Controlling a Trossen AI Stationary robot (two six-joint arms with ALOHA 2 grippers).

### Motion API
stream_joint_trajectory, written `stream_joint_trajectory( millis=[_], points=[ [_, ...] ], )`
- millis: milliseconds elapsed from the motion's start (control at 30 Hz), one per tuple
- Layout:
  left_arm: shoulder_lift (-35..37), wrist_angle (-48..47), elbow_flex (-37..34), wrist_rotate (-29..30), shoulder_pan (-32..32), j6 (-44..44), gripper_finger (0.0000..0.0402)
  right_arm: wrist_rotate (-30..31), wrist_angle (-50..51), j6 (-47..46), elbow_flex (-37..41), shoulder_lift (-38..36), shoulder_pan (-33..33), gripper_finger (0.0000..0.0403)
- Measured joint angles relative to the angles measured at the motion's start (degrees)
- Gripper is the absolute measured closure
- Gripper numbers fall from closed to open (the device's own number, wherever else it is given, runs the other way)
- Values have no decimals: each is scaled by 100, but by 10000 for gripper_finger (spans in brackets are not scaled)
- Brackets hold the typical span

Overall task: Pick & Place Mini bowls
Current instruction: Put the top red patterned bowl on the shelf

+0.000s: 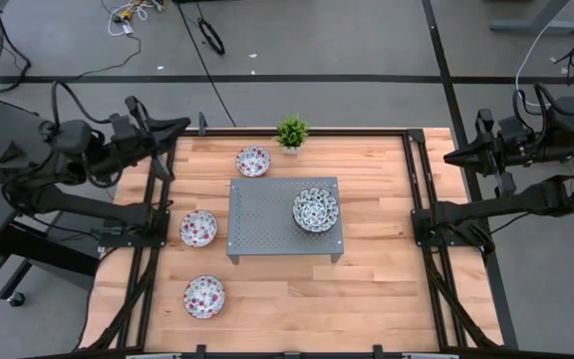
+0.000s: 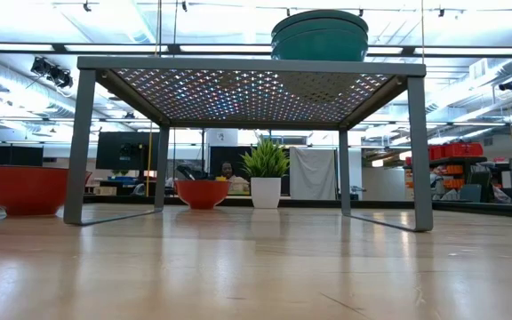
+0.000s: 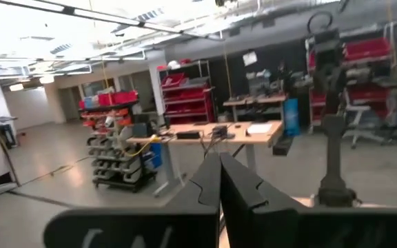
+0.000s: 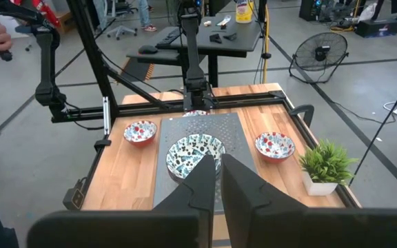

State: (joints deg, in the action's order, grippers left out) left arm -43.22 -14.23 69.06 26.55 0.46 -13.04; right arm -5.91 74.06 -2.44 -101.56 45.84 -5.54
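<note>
Three white mini bowls with red floral spots rest base-down on the wooden table: one at the far side (image 1: 253, 161), one left of the stand (image 1: 198, 227), one near the front (image 1: 204, 296). The blue-green patterned mini bowls sit nested in one stack (image 1: 315, 209) on the right part of a grey perforated stand (image 1: 267, 214). The stack also shows in the right wrist view (image 4: 195, 153). My left gripper (image 1: 182, 125) is shut and empty, raised over the table's far left corner. My right gripper (image 1: 451, 157) is shut and empty, raised beyond the table's right edge.
A small green potted plant (image 1: 292, 133) stands at the table's far edge, right of the far red bowl. Black frame rails (image 1: 422, 214) run along the left and right sides. Bare wood lies in front of the stand and to its right.
</note>
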Motion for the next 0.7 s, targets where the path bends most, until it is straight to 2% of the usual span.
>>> stream_joint_trajectory(
  millis=[133,700],
  points=[
    [-112,-11,0,-66,293,-114,399,0,0,0,0,0,1,373],
    [-328,-23,0,-2134,2232,542,399,0,-45,0,0,0,1,373]
  ],
)
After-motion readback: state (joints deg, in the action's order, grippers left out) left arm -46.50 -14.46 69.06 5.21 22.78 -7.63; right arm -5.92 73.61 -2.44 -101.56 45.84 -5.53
